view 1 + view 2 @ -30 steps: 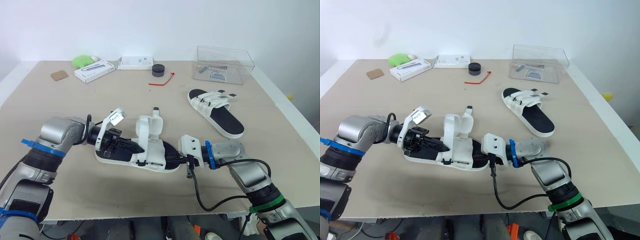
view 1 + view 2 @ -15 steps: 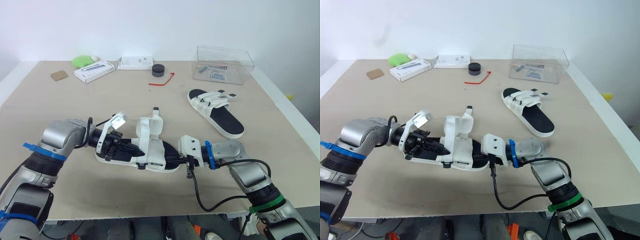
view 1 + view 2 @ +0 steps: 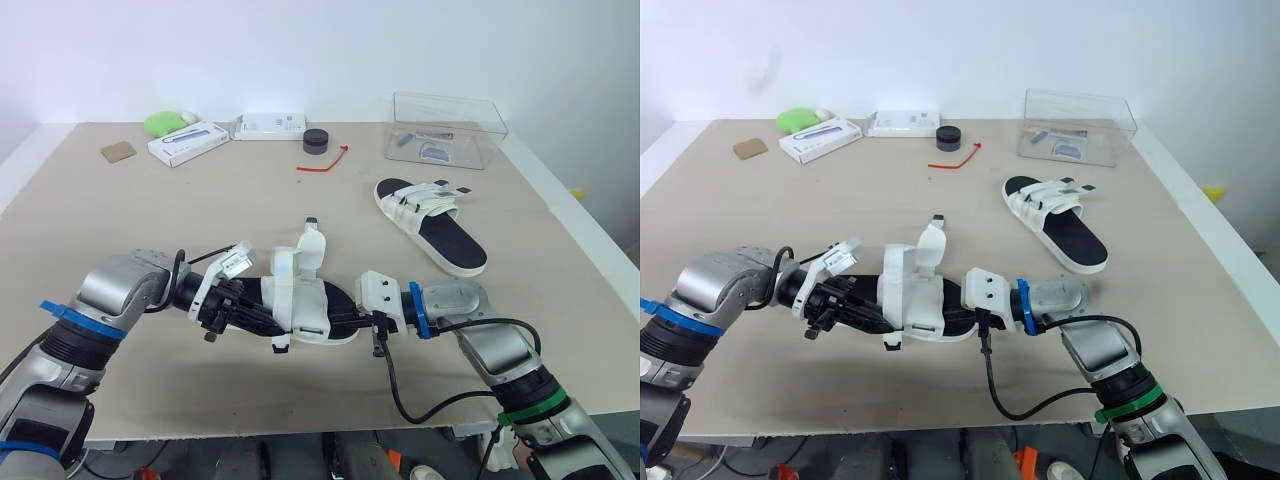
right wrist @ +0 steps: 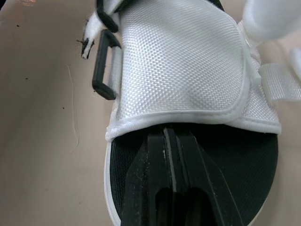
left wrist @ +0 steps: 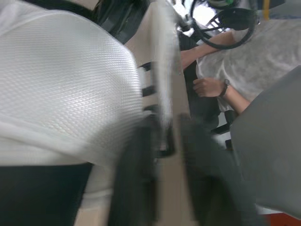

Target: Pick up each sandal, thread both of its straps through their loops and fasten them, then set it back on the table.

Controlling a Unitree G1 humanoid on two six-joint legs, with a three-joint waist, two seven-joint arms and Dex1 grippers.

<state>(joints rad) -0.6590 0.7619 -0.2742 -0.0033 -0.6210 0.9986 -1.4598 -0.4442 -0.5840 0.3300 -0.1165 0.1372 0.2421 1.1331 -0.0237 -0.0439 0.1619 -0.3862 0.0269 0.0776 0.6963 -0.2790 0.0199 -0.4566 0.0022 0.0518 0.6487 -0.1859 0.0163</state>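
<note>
Both my grippers meet at one white-strapped sandal [image 3: 305,300] lying on the table [image 3: 120,220]. The right gripper [image 4: 169,136] comes in from the toe end with its two black fingers [image 4: 155,169] pressed together flat on the black footbed, their tips just short of the broad white upper, and I cannot see whether they pinch anything. The left gripper [image 3: 250,315] sits at the opposite end, touching the shoe beside the same upper. Its wrist view is blurred, but the gripper is opening. One loose strap [image 3: 312,245] stands upright above the shoe between the two grippers, and a black loop [image 4: 104,66] juts from the side of the upper. There are two sandals in all. The second sandal [image 3: 432,225] lies beyond the right gripper, well apart. Farther off are one clear plastic box [image 3: 450,128], one red tie [image 3: 325,160], one black round piece [image 3: 316,140], two white boxes [image 3: 188,141], one green object [image 3: 163,122] and one brown square [image 3: 118,150]. Any printing on the boxes is too small to read. A person's hand [image 5: 207,87] wearing a wristwatch shows past the left gripper.
</note>
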